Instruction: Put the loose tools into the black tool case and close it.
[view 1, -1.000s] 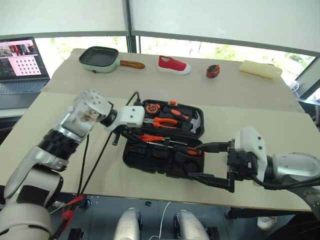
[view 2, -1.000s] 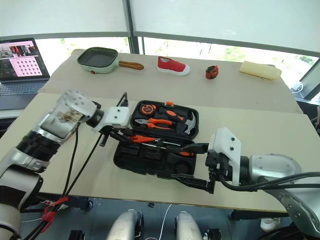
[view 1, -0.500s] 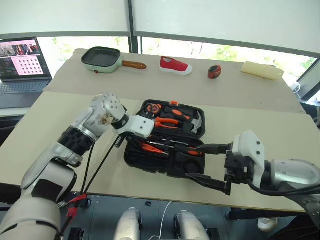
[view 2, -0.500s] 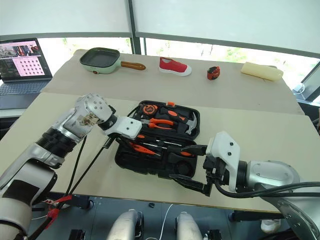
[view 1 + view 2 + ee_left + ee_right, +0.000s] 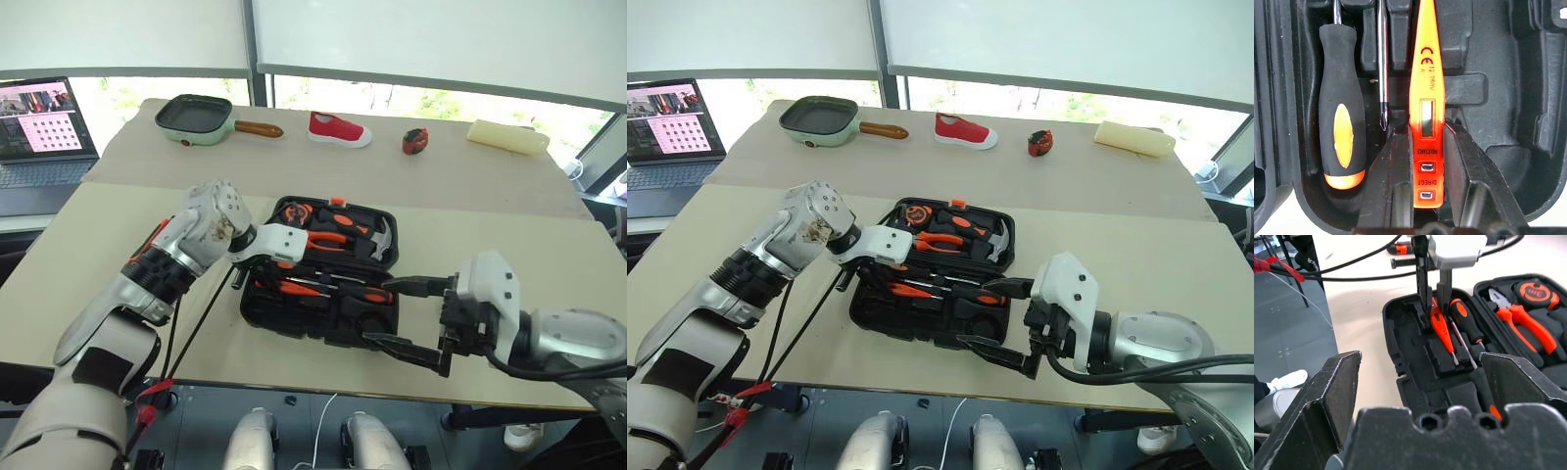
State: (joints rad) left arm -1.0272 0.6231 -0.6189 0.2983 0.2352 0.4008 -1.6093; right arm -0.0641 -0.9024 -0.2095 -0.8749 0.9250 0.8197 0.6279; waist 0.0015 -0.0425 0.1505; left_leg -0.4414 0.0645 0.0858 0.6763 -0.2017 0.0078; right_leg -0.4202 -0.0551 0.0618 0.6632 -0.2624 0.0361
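The left fingers (image 5: 1396, 176) clamp the small orange screwdriver (image 5: 1424, 103) over its slot in the open case (image 5: 323, 323) on the table; press it flat before releasing; the right fingers (image 5: 407, 348) stand apart nearby.

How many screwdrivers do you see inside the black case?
3: all-orange screwdriver in the left end effector, black-orange handled screwdriver beside it, thin-shafted screwdriver between them; more may be hidden.

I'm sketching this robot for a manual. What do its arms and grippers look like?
Both arms are silver-grey metal with black ribbed joints. Each wrist carries a white housing ending in two black fingers: left gripper, right gripper. Black cables trail from the left arm.
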